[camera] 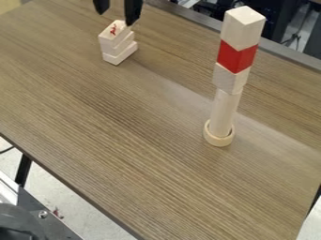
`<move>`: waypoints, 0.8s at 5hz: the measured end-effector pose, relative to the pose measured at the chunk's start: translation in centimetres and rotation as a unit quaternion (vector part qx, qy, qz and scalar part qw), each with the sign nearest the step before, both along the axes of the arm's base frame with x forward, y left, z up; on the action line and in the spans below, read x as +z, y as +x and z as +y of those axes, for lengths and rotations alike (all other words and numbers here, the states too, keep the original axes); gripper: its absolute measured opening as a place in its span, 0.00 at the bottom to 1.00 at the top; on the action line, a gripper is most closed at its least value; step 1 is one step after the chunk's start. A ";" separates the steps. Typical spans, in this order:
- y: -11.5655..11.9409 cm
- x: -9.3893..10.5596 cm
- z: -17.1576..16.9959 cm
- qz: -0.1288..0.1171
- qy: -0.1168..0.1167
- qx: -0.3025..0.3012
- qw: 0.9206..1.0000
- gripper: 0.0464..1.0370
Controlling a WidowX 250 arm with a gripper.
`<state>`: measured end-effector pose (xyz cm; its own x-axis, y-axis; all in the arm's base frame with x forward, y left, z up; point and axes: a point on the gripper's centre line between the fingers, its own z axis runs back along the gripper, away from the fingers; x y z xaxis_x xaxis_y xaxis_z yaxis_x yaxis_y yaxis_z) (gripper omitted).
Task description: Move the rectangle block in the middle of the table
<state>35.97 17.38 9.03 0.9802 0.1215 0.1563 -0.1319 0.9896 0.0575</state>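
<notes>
Rectangle block (111,34) — top of 3 — lies below parted jaws.

Brown wood-grain table (125,140): straight-edged, set diagonally across the view
Stack of white rectangular blocks (115,42): toward the upper left, slightly staggered, red marking on top
Pale round ring (218,140): right of centre, flat, around the foot of an upright pale cylinder (224,112)
</notes>
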 end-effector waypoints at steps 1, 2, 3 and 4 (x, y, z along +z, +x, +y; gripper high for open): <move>-0.4 -1.0 1.1 0.013 -0.006 0.011 1.000 0.96; -0.2 -0.8 1.2 0.011 -0.003 0.010 1.000 0.96; -0.2 -1.2 1.3 0.015 -0.005 0.011 1.000 0.96; -0.2 -1.3 1.3 0.017 -0.004 0.014 1.000 0.96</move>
